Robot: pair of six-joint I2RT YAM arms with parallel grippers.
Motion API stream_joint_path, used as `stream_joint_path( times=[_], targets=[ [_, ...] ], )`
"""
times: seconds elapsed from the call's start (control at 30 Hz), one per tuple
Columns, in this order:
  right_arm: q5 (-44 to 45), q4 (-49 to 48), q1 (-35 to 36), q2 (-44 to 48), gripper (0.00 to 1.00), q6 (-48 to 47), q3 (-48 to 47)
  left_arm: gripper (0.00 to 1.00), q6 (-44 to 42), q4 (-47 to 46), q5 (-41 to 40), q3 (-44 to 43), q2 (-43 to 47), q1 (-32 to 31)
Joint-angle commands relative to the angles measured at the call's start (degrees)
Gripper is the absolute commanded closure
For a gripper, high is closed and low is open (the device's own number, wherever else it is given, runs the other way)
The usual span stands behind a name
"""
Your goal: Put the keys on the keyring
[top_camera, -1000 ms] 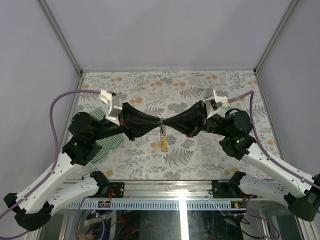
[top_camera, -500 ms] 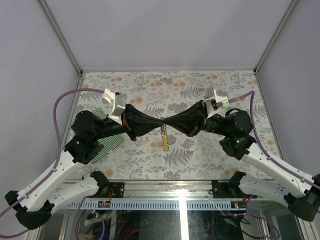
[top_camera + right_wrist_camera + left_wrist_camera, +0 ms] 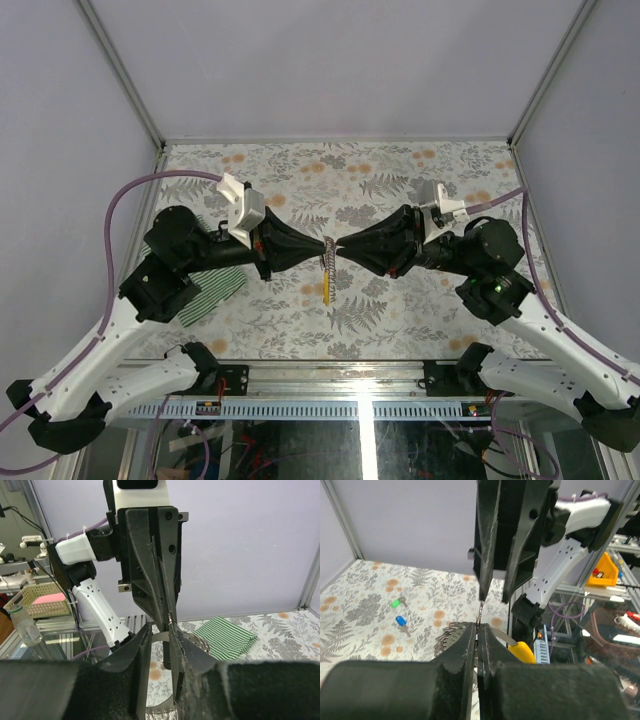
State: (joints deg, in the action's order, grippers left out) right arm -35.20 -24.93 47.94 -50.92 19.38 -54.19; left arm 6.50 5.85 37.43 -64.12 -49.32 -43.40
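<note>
Left gripper (image 3: 322, 247) is pinching the keyring (image 3: 326, 272) at centre of the top view, with the chain and yellow tag dangling below. Right gripper (image 3: 341, 247) is facing it tip to tip, jaws standing slightly parted. Green key (image 3: 396, 602) and blue key (image 3: 399, 620) are lying on the table (image 3: 355, 595) at left-middle of the left wrist view, well apart from the keyring.

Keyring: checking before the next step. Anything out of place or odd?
Nothing damaged or spilled. The keyring dangles in mid-air, pinched by the left gripper, yellow tag hanging down; the right gripper stands slightly open beside it. The blue key and green key lie loose on the table, off the ring.
</note>
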Motion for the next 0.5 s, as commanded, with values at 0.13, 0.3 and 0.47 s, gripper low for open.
stream_joint_path(
  times=[0.13,0.3,0.47],
  targets=[
    [-3.11,17.28,-0.05,1.72,0.68,-10.07,-9.00,1.00,-10.05,16.58,1.73,-9.23,-3.07,0.15],
    [-4.92,32.18,-0.09,-1.81,0.60,-17.26,-15.92,1.00,-18.40,30.20,1.90,-16.88,-7.84,0.14],
    [-4.80,40.37,-0.05,-5.12,0.56,-21.74,-19.86,1.00,-24.19,38.31,1.27,-21.41,-11.23,0.14]
  ],
)
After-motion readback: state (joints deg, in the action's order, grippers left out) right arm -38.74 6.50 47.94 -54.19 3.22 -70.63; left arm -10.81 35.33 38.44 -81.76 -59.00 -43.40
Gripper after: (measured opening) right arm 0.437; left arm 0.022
